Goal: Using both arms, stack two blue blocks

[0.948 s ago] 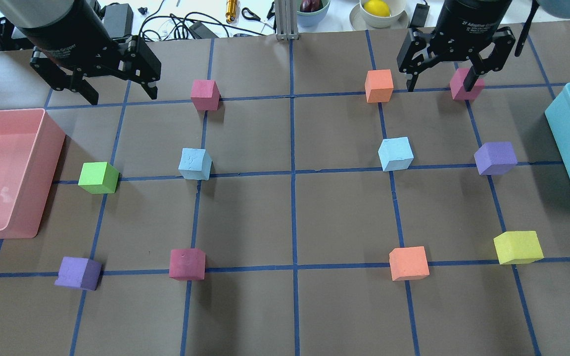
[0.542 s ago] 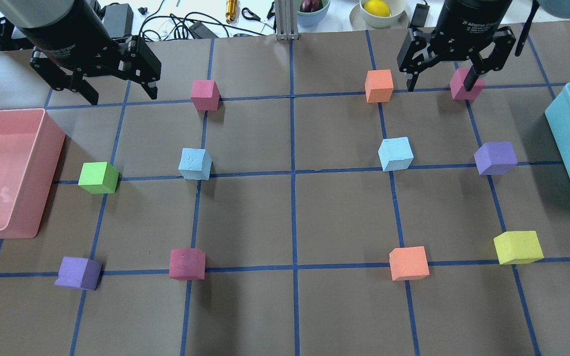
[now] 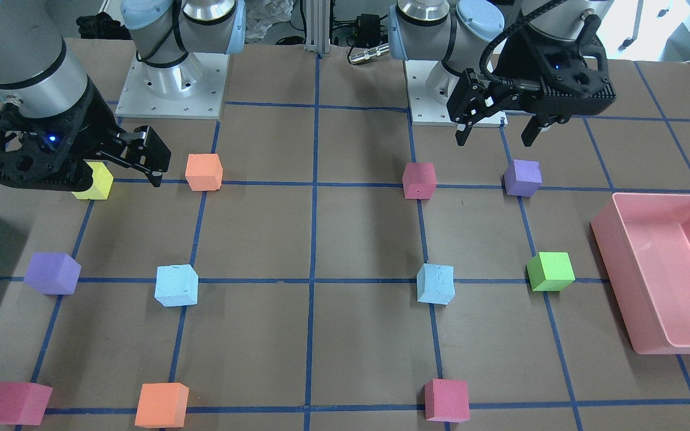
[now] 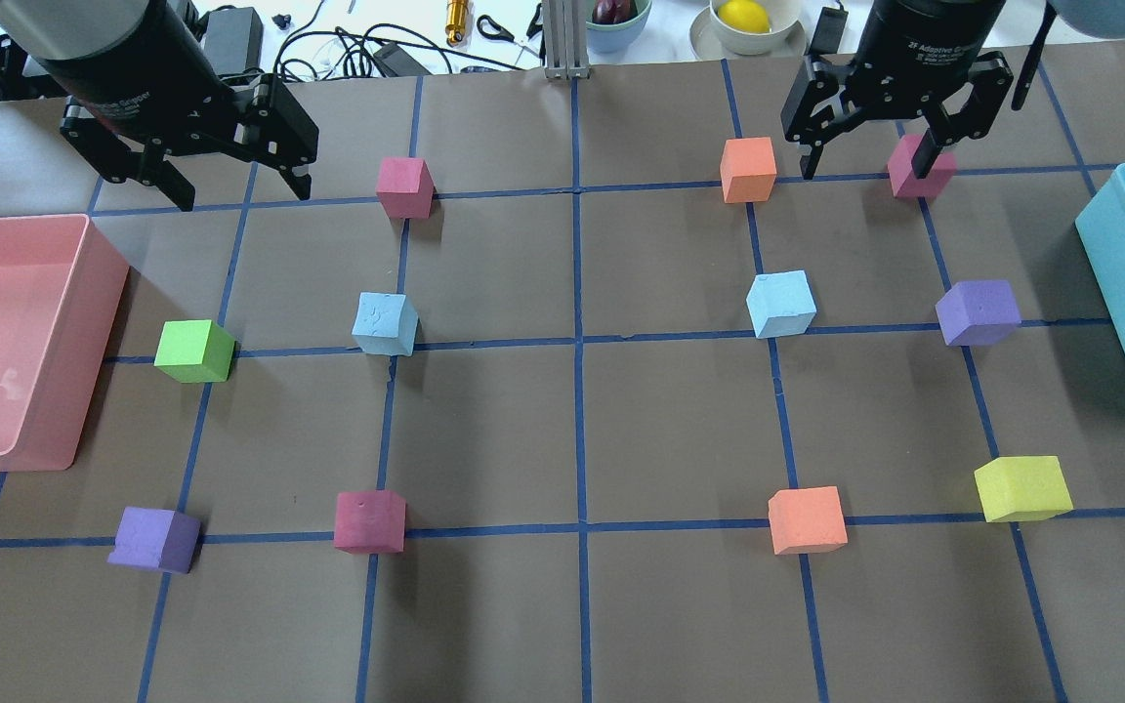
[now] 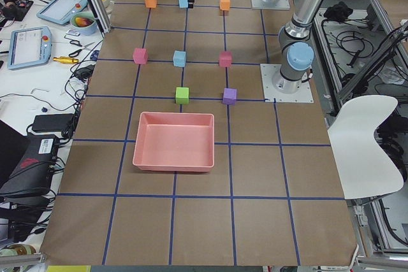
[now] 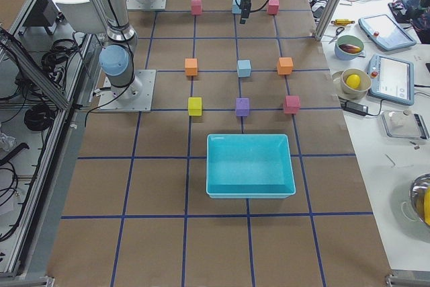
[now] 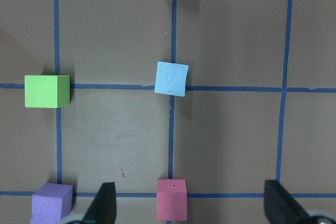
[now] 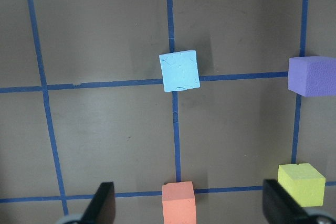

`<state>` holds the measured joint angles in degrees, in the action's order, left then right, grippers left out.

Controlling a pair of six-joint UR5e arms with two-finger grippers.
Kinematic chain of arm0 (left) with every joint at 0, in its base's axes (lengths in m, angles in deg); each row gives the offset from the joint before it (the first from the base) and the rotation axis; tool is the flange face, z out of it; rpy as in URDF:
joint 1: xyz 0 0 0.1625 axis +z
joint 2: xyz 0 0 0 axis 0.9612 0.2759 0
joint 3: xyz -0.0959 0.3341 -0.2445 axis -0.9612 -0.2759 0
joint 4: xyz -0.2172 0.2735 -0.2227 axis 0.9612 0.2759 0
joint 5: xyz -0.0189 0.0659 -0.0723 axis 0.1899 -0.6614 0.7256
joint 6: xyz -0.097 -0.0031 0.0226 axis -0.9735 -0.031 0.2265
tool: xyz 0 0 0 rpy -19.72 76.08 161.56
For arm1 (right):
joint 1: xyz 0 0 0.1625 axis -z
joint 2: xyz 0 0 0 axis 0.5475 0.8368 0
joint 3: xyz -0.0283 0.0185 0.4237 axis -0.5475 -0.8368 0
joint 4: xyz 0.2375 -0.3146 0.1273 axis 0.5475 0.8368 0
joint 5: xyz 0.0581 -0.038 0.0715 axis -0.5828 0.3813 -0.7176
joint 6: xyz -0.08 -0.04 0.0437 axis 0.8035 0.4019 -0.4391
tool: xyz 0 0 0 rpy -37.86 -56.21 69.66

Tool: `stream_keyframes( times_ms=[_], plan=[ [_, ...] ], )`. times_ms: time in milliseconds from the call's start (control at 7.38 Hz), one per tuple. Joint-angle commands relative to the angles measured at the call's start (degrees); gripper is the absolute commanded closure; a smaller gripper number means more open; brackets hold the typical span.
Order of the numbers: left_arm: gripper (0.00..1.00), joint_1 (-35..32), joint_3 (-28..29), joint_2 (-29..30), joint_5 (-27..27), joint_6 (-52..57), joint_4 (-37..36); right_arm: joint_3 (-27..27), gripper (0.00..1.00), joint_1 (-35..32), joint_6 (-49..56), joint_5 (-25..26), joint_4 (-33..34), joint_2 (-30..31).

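Blue block one (image 4: 385,324) lies centre-left of the overhead view, blue block two (image 4: 781,305) centre-right, each slightly skewed on the tape lines (cubes, no long axis). Left gripper (image 4: 241,195) at upper left and right gripper (image 4: 865,168) at upper right have fingers spread, well apart from both blocks.

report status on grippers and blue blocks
Left gripper open, empty. Right gripper open, empty. Left blue block and right blue block apart, unstacked, untouched. Paths look open.

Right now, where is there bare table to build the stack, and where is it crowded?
Bare: the centre squares between the left blue block and the right blue block. Tight: by the pink tray with the green block alongside, and by the teal box with the purple block and yellow block.
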<state>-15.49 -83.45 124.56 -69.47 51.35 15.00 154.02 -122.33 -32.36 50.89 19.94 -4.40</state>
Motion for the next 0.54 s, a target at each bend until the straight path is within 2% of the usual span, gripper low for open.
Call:
stream_keyframes(
  times_ms=[0,271,406],
  plan=[
    [0.00,0.00,-0.14,-0.14,0.00,0.00,0.00,0.09,0.00,0.19,0.45,0.02,0.20,-1.75],
    [0.00,0.00,-0.14,-0.14,0.00,0.00,0.09,0.18,0.00,0.37,0.54,-0.15,1.25,-6.66],
    [0.00,0.00,-0.14,-0.14,0.00,0.00,0.00,0.35,0.00,0.37,0.88,-0.15,7.78,-9.91]
  ],
)
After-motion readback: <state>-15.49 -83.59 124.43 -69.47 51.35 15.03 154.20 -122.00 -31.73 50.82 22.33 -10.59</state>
